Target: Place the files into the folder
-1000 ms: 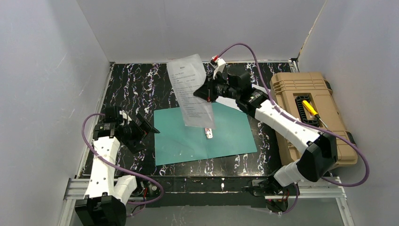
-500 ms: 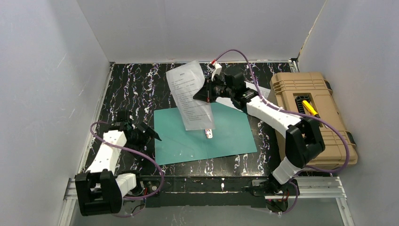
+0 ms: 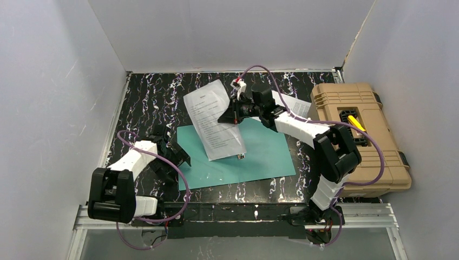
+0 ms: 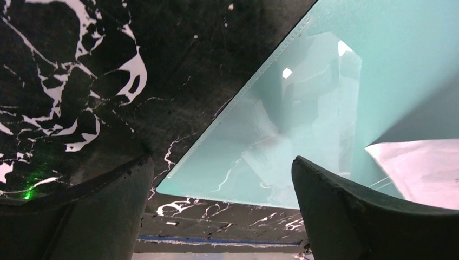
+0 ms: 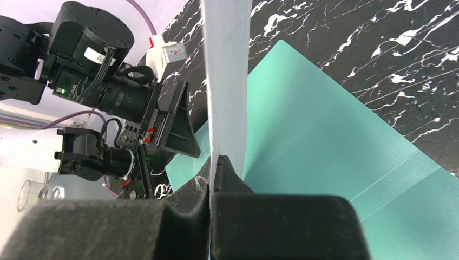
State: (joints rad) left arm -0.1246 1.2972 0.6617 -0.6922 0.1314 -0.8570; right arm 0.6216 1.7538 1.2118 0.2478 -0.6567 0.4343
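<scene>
The right fingers [image 5: 216,168] are pressing fully together on the right edge of the files [image 3: 214,122], white paper printed with lines of black text, and are holding it up off the desk [image 3: 151,97] over the far left part of the folder [image 3: 260,154]. From the pictures I cannot tell whether one sheet or several are being pinched. The paper is hanging tilted, its far end reaching out over the bare marbled surface and its near end dipping down close to the teal sheet; whether it is touching there cannot be told. The folder is lying flat and open in the middle of the desk. The left fingers [image 3: 178,153] are standing spread wide with nothing between them, hovering low just beside the folder's near left corner, which is showing between them in the left wrist view. A second printed sheet [image 3: 296,104] is lying flat on the desk under the right arm, just beyond the folder's far right corner. A tan toolbox [image 3: 379,157] is sitting along the right side, carrying a yellow-handled screwdriver [image 3: 354,122] in its lid recess.
</scene>
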